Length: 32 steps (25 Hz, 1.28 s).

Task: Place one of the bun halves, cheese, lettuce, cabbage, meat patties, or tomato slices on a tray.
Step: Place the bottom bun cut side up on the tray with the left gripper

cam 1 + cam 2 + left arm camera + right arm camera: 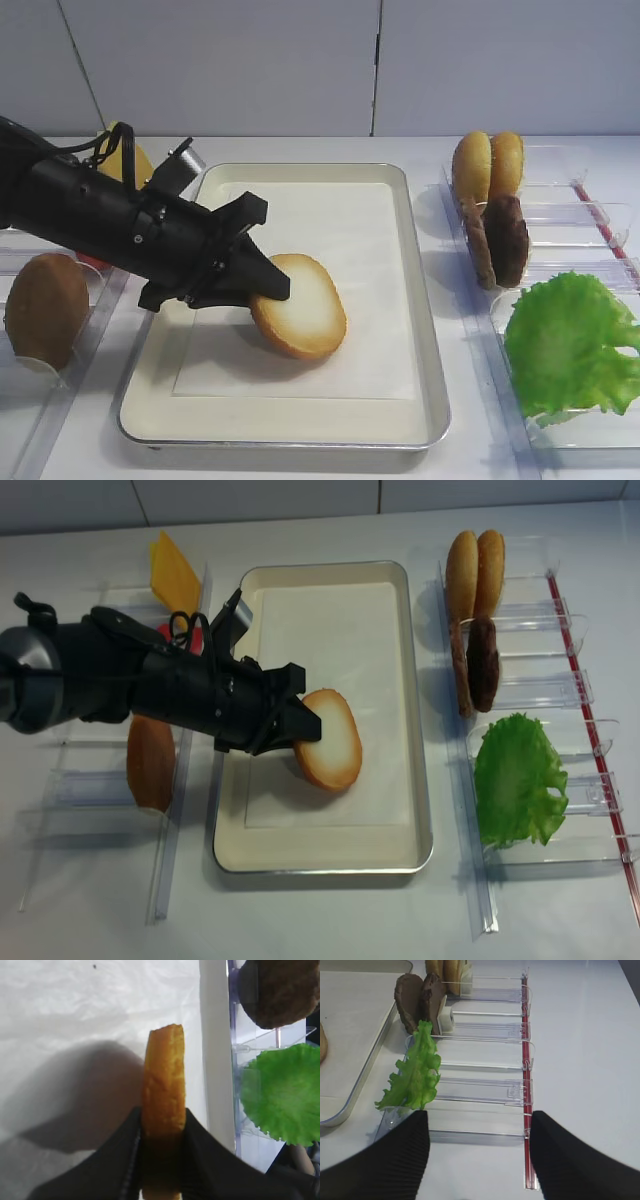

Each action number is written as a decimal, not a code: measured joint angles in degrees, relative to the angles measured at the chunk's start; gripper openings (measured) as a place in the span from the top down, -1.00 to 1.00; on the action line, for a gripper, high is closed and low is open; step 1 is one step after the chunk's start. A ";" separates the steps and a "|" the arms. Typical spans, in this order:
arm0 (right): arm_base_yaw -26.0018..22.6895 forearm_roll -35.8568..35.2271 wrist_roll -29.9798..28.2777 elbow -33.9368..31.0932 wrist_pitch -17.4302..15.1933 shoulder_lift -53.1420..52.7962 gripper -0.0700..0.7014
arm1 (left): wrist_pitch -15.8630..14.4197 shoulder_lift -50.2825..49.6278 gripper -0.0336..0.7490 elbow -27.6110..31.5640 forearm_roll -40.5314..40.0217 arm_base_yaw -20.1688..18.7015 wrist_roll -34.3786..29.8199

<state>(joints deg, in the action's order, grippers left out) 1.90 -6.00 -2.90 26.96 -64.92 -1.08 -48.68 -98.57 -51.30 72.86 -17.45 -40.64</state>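
bun half [300, 306]: pinched on edge by the left gripper [262, 283], held tilted over the tray [420, 340]
right gripper [477, 1152]: fingers spread, nothing held
patties [498, 240]: two counted
lettuce [572, 342]: one leaf

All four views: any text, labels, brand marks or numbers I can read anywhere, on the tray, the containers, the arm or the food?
None readable in any view.
tray and its white paper: blank.
clear plastic containers: no print; only a plain red strip along one edge.
left gripper, shut on the bun half: plain black, no marking visible.
lettuce, meat patties: unmarked.
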 joint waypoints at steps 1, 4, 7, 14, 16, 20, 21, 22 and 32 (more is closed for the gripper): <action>0.00 0.00 0.00 0.00 0.00 0.00 -0.34 | -0.13 0.00 0.55 0.00 -0.24 0.04 0.24; 0.00 0.00 0.00 0.00 0.00 0.00 -0.34 | -0.59 0.00 0.55 0.00 -0.23 0.04 0.61; 0.00 0.00 0.00 0.00 0.00 0.00 -0.34 | -0.90 0.00 0.53 0.00 -0.23 0.04 0.47; 0.00 0.00 0.00 0.00 0.00 0.00 -0.34 | -2.08 0.00 -0.08 0.00 -0.05 0.04 -0.99; 0.00 0.00 0.00 0.00 0.00 0.00 -0.34 | -2.42 0.00 -0.24 0.00 -0.05 0.04 -1.35; 0.00 0.00 0.00 0.00 0.00 0.00 -0.34 | -2.55 0.00 -0.32 0.00 0.00 0.04 -2.32; 0.00 0.00 0.00 0.00 0.00 0.00 -0.34 | -2.55 0.00 -0.33 0.00 0.00 0.04 -2.43; 0.00 0.00 0.00 0.00 0.00 0.00 -0.34 | -2.55 0.00 -0.33 -0.11 -0.39 0.04 -2.57; 0.00 0.00 0.00 0.00 0.00 0.00 -0.34 | -2.63 0.00 -0.33 -5.28 -13.55 -0.11 5.86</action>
<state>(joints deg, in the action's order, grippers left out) 1.90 -6.00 -2.90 26.96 -64.92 -1.08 -51.31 -98.57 -56.58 59.32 -17.56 -34.78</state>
